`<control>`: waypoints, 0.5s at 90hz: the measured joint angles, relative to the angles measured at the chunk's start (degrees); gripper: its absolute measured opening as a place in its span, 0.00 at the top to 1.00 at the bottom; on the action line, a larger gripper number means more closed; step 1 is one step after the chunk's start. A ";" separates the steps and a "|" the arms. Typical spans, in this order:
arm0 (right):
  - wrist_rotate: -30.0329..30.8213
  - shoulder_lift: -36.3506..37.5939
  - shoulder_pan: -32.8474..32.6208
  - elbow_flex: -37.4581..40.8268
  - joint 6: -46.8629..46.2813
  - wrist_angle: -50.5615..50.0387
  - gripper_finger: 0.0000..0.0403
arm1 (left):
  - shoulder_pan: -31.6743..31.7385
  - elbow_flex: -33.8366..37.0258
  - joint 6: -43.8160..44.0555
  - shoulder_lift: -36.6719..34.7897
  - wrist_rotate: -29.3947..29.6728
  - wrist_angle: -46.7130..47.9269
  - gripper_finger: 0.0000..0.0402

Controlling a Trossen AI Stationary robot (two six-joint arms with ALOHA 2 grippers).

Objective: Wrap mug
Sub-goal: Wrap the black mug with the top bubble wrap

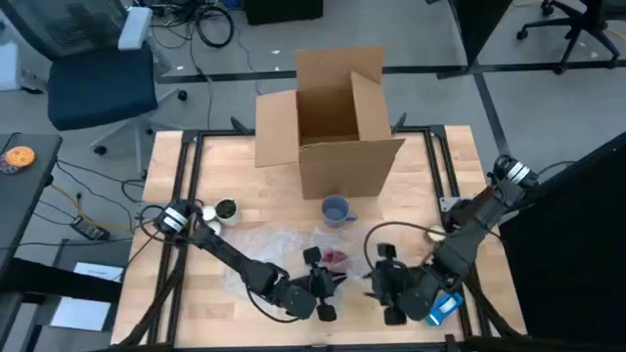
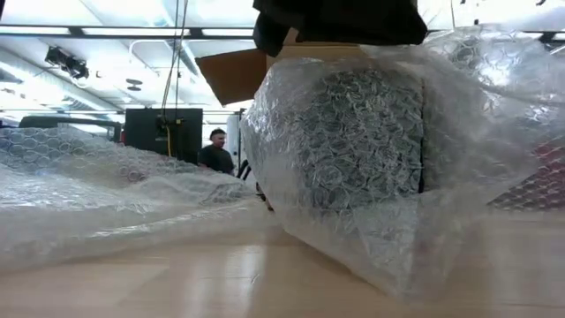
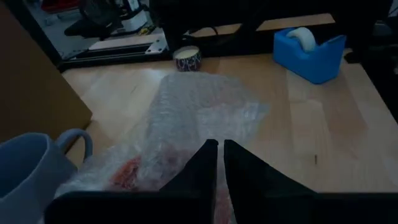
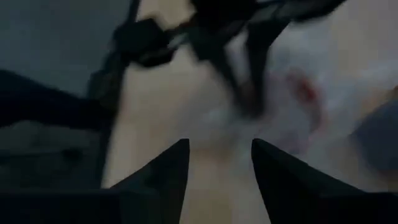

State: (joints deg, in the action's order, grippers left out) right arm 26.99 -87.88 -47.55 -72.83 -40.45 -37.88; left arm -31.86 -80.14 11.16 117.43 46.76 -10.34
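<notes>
Mug (image 1: 335, 209) sits blue and upright before the cardboard box (image 1: 337, 122), bubble wrap (image 1: 279, 244) at its 7 o'clock, where the left gripper (image 1: 324, 279) pinches the wrap's edge, right gripper (image 1: 386, 279) open, empty.

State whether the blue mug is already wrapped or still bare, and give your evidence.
Still bare. In the high view the blue mug stands upright in front of the cardboard box, with the bubble wrap lying beside it, not around it.

Cardboard box (image 1: 337, 122) blocks behind mug (image 1: 335, 209); bare table (image 1: 430, 186) beside it.
</notes>
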 joint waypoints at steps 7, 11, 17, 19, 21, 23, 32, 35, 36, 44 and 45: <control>-1.68 -0.77 -2.00 1.59 -6.87 0.68 0.63 | 0.00 0.00 0.02 0.00 0.60 -0.01 0.96; -1.94 -1.64 -2.85 2.85 -10.37 1.00 0.63 | 0.01 0.00 0.06 0.00 1.11 -0.06 0.96; -2.13 -3.13 -3.52 5.20 -15.83 1.59 0.63 | 0.14 0.00 0.82 0.00 1.47 -0.03 0.96; -2.17 -3.76 -3.56 5.82 -17.58 1.67 0.63 | 0.15 0.00 1.11 0.00 1.56 -0.05 0.96; -2.17 -4.46 -3.56 6.46 -19.11 1.77 0.63 | 0.15 0.00 1.27 0.00 1.58 -0.07 0.96; -2.17 -5.21 -3.54 7.10 -20.56 1.87 0.63 | 0.15 0.00 1.35 0.00 1.57 -0.17 0.96; -1.32 -8.55 -2.86 8.99 -24.04 1.56 0.63 | 0.24 0.00 1.51 0.00 1.59 -0.53 0.96; -0.37 -9.60 -2.53 9.04 -24.54 1.40 0.63 | 0.24 0.00 1.52 0.00 1.59 -0.53 0.96; 0.04 -9.90 -2.45 9.04 -24.69 1.33 0.63 | 0.24 0.00 1.53 0.00 1.59 -0.53 0.96; 3.82 -11.69 -1.05 9.04 -25.85 -0.71 0.63 | 0.24 0.00 1.57 0.00 1.59 -0.55 0.96; 4.19 -11.82 -0.88 9.04 -25.97 -1.03 0.63 | 0.24 0.00 1.57 0.00 1.59 -0.55 0.96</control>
State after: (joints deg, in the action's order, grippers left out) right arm 31.18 -99.70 -48.43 -63.79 -66.43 -38.91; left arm -31.62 -80.14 12.73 117.43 48.36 -10.90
